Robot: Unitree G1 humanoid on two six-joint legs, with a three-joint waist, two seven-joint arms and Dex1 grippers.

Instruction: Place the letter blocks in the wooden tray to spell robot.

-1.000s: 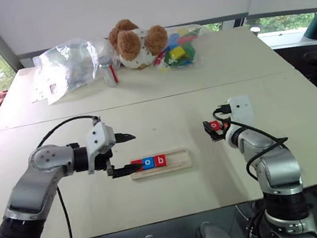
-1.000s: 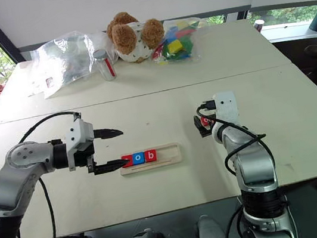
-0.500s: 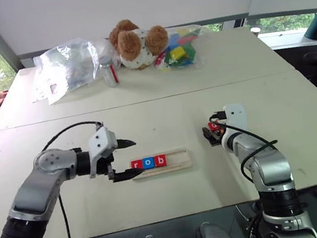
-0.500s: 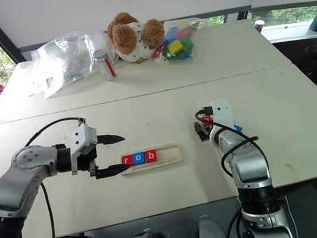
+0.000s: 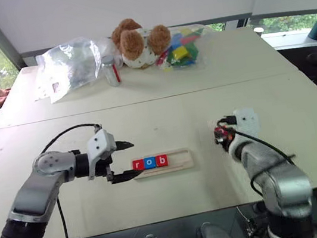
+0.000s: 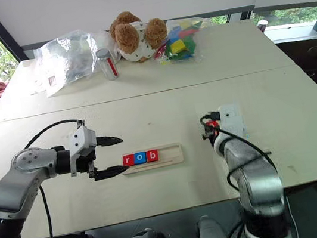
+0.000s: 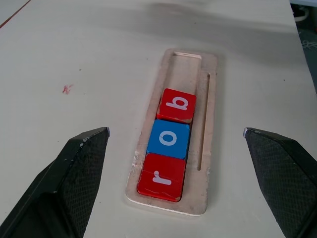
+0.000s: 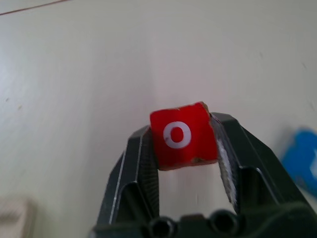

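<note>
Right claw (image 8: 187, 148) grips a red "o" tile (image 8: 182, 135) between its two black fingers, the tile pinched by its side edges with the white letter facing up at the wrist camera. I judge the step in hand is setting this tile down on the table to the right of the wooden tray (image 5: 177, 160), so I want to keep the pinch firm and lower it flat onto the table rather than dropping it at a tilt. Over at the tray's left end my left claw (image 5: 125, 160) stands wide open, its fingers to either side of that end and apart from the tiles; I would hold it clear of the held tile. In the groove sit a red "r" (image 7: 161, 177), a blue "o" (image 7: 169, 139) and a red "b" (image 7: 177, 105), touching in a row, with the right part bare. A blue tile (image 8: 302, 159) lies on the table (image 5: 164, 118) near the right claw; its letter I cannot read.
</note>
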